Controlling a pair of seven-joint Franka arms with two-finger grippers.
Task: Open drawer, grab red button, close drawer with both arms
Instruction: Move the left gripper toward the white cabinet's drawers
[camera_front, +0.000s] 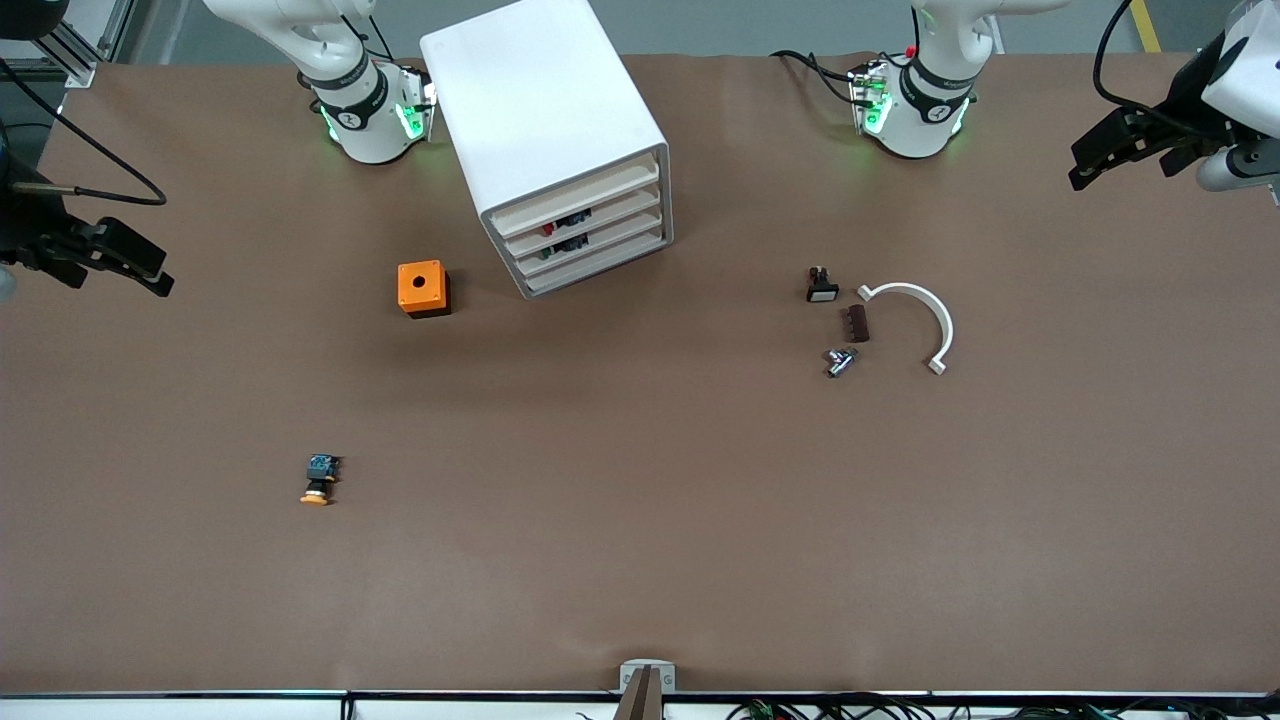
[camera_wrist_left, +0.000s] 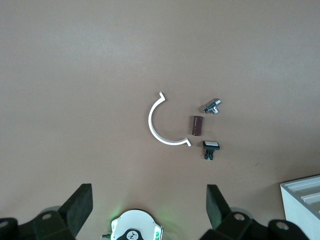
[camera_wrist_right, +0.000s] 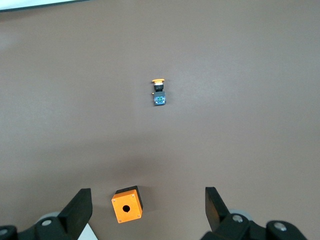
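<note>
Brown matte table (camera_front: 640, 520) carries: boxy white drawer cabinet (camera_front: 545, 120), orange box with hole (camera_front: 423, 288), orange-capped push button (camera_front: 320, 479), white plastic arc (camera_front: 925, 315), small dark block (camera_front: 858, 323), metal fitting (camera_front: 840, 361), black switch (camera_front: 821, 285).

White cabinet (camera_front: 545, 120) near the robot bases, four stacked white drawers (camera_front: 590, 235) all shut. Red-capped button (camera_front: 572, 219) visible inside the second drawer from top. Both arms wait, raised at the table ends.

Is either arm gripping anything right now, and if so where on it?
Nothing is held. The left gripper and the right gripper both have open jaws with nothing gripped between them, each up in the air at its own end of the table.
</note>
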